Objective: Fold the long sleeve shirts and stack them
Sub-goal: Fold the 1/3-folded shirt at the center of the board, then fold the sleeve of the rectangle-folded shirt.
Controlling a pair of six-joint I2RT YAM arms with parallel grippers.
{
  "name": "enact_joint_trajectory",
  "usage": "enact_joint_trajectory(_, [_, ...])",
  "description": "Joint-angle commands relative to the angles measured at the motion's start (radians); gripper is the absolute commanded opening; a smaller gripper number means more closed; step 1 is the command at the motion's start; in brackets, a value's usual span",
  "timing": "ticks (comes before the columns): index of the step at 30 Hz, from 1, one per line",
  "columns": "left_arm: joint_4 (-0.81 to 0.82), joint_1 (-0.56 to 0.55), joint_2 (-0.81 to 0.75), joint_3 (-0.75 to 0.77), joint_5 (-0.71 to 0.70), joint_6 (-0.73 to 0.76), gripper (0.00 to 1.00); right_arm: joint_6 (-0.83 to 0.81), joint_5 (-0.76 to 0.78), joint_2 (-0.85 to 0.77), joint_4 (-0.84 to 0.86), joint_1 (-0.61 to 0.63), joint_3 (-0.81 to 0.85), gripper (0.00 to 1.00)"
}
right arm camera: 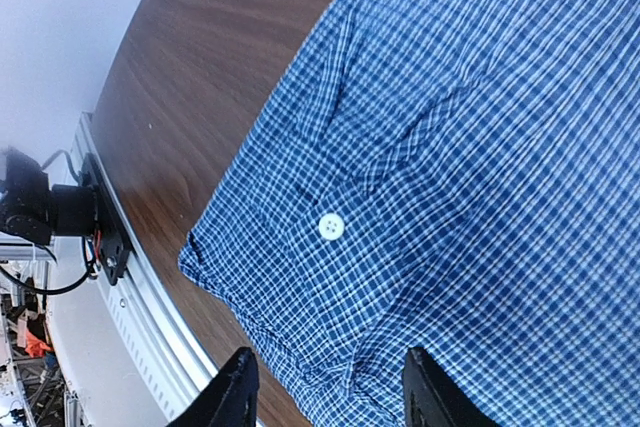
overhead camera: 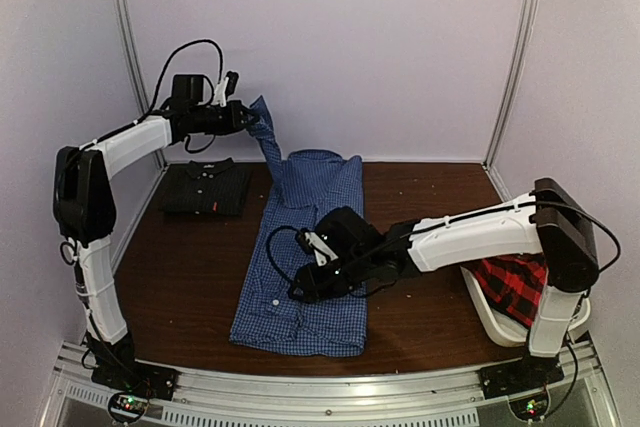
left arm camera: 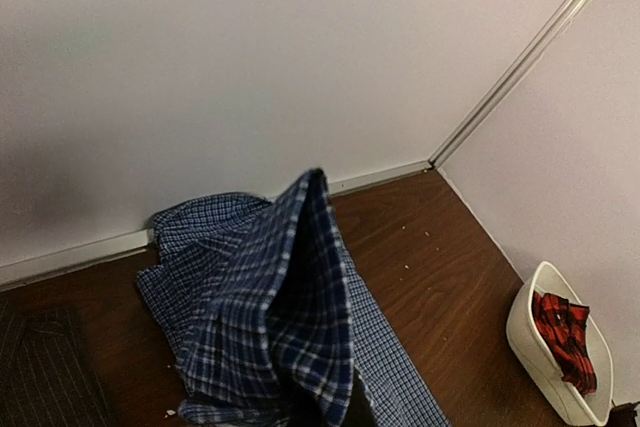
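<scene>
Shirts lie in three spots. The blue checked shirt point(overhead camera: 305, 257) is spread out long in the middle of the brown tabletop point(overhead camera: 190, 287), with its collar by the back wall. The dark shirt point(overhead camera: 205, 187) sits folded at the back left, apart from the blue one. The red and black shirt point(overhead camera: 512, 285) is bunched up in a white tub point(overhead camera: 500, 332) at the right edge. The left tool point(overhead camera: 250, 119) is up high near the back wall. It is pinched tight on one sleeve point(overhead camera: 268, 142) of the blue checked shirt, so the sleeve hangs up off the tabletop. The right tool point(overhead camera: 298, 292) is low over the bottom half of the blue shirt, and its arm reaches across from the right and hides some of the cloth in the top view. Only the top view shows both arms and all three shirts together. The left wrist view shows the lifted sleeve point(left arm camera: 290, 317) very close. The cloth covers that tool, but the tub point(left arm camera: 535, 337) and a bit of the dark shirt point(left arm camera: 45, 377) still show. The right wrist view shows the right tool point(right arm camera: 330, 397) with its two black fingers point(right arm camera: 240, 392) standing apart and gripping nothing, just above the checked cloth. It also shows a small white button point(right arm camera: 331, 226) and the metal rail point(right arm camera: 140, 317) at the near edge.
</scene>
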Motion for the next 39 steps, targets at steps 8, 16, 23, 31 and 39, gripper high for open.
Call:
enact_joint_trajectory(8, [0.076,-0.103,-0.083,-0.126,0.212,0.133,0.00,-0.010,0.271,-0.311,-0.027,-0.264,-0.107,0.63])
enact_joint_trajectory(16, [-0.020,-0.219,-0.086,-0.207,0.234,0.214,0.00,-0.040,0.293,-0.370,-0.012,-0.420,-0.149,0.67])
enact_joint_trajectory(23, [-0.124,-0.348,-0.106,-0.303,0.160,0.290,0.00,-0.061,0.266,-0.355,0.002,-0.459,-0.151,0.69])
enact_joint_trajectory(31, [-0.223,-0.479,-0.122,-0.391,0.087,0.345,0.03,-0.071,0.250,-0.343,0.020,-0.465,-0.165,0.70])
enact_joint_trajectory(39, [-0.297,-0.565,-0.141,-0.421,0.021,0.367,0.04,-0.065,0.238,-0.339,0.044,-0.467,-0.196,0.70])
